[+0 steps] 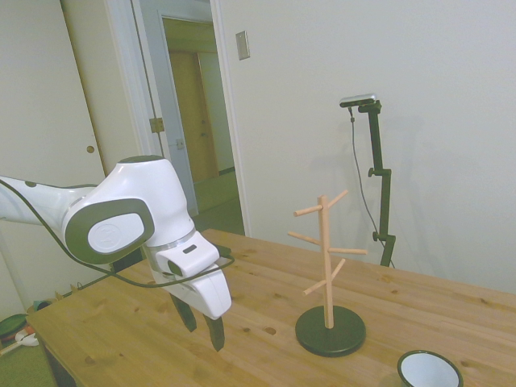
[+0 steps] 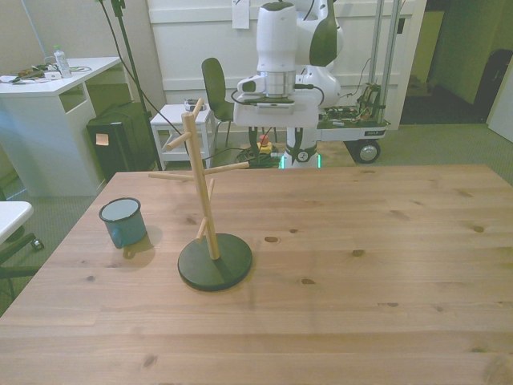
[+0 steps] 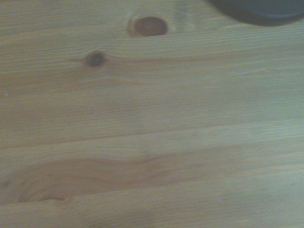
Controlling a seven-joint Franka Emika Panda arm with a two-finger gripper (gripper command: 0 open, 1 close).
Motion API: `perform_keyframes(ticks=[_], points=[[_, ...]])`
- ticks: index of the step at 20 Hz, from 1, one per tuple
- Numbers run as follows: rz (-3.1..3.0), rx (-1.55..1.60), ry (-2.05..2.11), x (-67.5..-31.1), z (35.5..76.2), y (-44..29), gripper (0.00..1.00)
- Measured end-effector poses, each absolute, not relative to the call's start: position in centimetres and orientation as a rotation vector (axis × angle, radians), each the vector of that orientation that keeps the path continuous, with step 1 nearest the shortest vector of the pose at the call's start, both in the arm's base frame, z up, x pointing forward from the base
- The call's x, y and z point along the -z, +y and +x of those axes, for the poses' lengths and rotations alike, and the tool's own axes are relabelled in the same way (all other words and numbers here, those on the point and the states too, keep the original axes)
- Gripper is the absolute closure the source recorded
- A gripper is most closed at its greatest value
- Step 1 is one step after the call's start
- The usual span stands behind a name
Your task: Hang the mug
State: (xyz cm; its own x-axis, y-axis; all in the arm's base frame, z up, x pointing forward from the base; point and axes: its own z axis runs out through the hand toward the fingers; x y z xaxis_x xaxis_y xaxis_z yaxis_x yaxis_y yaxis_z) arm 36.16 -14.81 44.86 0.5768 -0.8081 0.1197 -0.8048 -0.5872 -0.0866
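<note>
Fingers apart and empty, the gripper (image 1: 204, 324) hangs above the bare wooden table (image 2: 385, 265), well short of anything it must handle. The mug (image 2: 123, 221), light blue with a white inside and dark rim, stands upright on the table at the front view's left, near the table's edge and apart from the peg tree (image 2: 210, 210); in the side view only its open mouth (image 1: 429, 370) shows at the bottom of the picture, to the right of the tree (image 1: 327, 274). The tree rises from a round black base (image 2: 215, 261), its wooden pegs angled upward and all of them bare. The wrist view shows knotted planks and a dark curved edge (image 3: 259, 9), probably the tree's base. By these signs the task stands at its first step, the approach to the mug, with no grasp yet made. The next move calls for the arm to travel past the tree to the mug, come down over its rim or handle side, and close on it without knocking the tree's outstretched pegs.
</note>
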Motion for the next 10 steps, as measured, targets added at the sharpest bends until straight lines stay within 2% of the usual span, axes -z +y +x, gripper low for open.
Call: perform_keyframes(ticks=[10], points=[[-2.714,0.203,1.544,-46.0,35.6,-25.5,0.00]])
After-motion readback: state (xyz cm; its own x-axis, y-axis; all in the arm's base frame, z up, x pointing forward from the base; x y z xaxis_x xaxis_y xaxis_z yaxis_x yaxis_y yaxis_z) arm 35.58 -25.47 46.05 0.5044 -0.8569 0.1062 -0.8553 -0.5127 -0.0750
